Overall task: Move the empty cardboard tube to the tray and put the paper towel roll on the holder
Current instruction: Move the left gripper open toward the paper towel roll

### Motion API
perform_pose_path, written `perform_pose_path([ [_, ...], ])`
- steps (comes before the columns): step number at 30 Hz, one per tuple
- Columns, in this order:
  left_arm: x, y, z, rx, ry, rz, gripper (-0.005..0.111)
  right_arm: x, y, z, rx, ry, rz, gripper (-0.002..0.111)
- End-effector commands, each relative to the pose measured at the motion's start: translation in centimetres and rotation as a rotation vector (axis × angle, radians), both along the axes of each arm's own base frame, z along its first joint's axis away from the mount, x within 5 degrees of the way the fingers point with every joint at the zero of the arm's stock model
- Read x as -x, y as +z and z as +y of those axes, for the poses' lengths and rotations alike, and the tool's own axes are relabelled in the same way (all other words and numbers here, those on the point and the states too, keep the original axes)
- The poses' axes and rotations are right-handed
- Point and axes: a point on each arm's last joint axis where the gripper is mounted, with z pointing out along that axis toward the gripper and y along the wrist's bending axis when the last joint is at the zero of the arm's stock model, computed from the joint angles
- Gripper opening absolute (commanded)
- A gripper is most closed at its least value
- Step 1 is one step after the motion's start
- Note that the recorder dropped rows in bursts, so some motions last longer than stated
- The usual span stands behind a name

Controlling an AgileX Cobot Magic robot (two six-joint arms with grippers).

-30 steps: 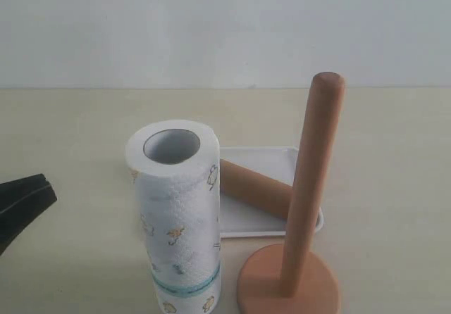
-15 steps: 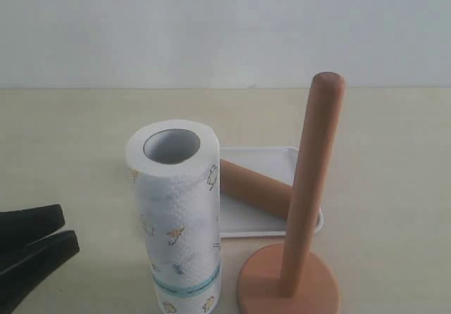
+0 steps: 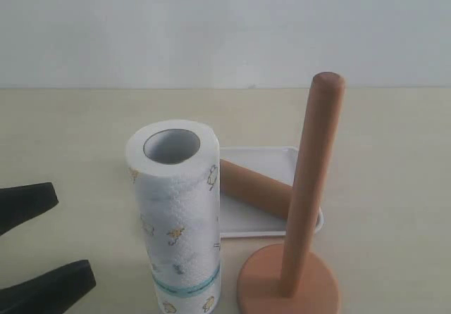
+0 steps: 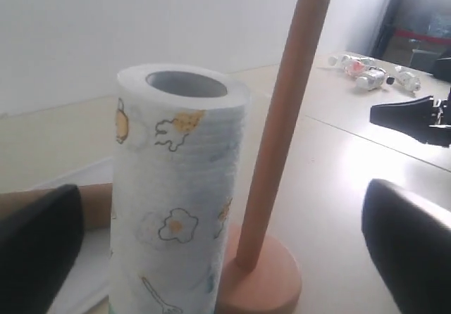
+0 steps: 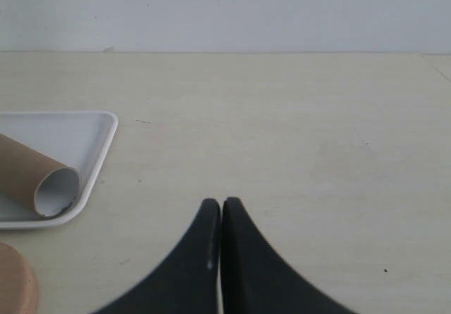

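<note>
Cardboard tube (image 3: 255,187) lies in tray (image 3: 257,155) behind holder (image 3: 306,208); roll step in hand. Paper towel roll (image 3: 176,215) upright beside holder. Left gripper (image 3: 74,238) jaws wide; right gripper (image 5: 222,208) jaws pressed together, empty. Next: clamp roll, lift above post.

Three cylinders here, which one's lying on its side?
The plain brown cardboard tube, lying in the white plastic tray. The white printed paper towel roll and the reddish wooden holder post both stand upright.

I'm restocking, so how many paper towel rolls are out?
1. The roll stands upright beside the holder and tray; more could be out of frame.
</note>
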Motion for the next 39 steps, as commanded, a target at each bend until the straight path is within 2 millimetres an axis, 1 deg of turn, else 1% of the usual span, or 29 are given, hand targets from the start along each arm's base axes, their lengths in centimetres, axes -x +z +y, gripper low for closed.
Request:
perform_pose_path([
  [1,-0.2,-0.1,0.0,-0.075,0.009,-0.068,0.11,0.0,0.1,0.0,0.006,-0.005,-0.009,0.0],
  [4,-0.7,-0.7,0.5,-0.159,0.075,-0.061,0.11,0.0,0.1,0.0,0.006,-0.005,-0.009,0.0],
  [6,-0.7,-0.8,0.6,-0.188,0.079,-0.085,0.11,0.0,0.1,0.0,0.006,-0.005,-0.009,0.0],
  [10,-0.5,-0.5,0.3,-0.171,0.038,-0.125,0.11,0.0,0.1,0.0,0.006,-0.005,-0.009,0.0],
  [14,-0.5,-0.4,0.3,-0.179,0.038,-0.141,0.11,0.0,0.1,0.0,0.006,-0.005,-0.009,0.0],
  [20,-1.5,-0.9,-0.1,-0.167,0.017,-0.138,0.11,0.0,0.1,0.0,0.006,-0.005,-0.009,0.0],
  [25,-3.1,-1.7,-0.5,-0.149,0.012,-0.131,0.11,0.0,0.1,0.0,0.006,-0.005,-0.009,0.0],
  [28,-4.1,-2.7,-0.9,-0.155,-0.011,-0.147,0.11,0.0,0.1,0.0,0.006,-0.005,-0.009,0.0],
  [33,-5.2,-4.4,-1.7,-0.12,-0.076,-0.111,0.11,0.0,0.1,0.0,0.006,-0.005,-0.009,0.0],
  [36,-6.8,-5.6,-2.4,-0.181,-0.144,-0.102,0.11,0.0,0.1,0.0,0.006,-0.005,-0.009,0.0],
  [39,-8.3,-6.1,-3.0,-0.194,-0.201,-0.101,0.11,0.0,0.1,0.0,0.006,-0.005,-0.009,0.0],
])
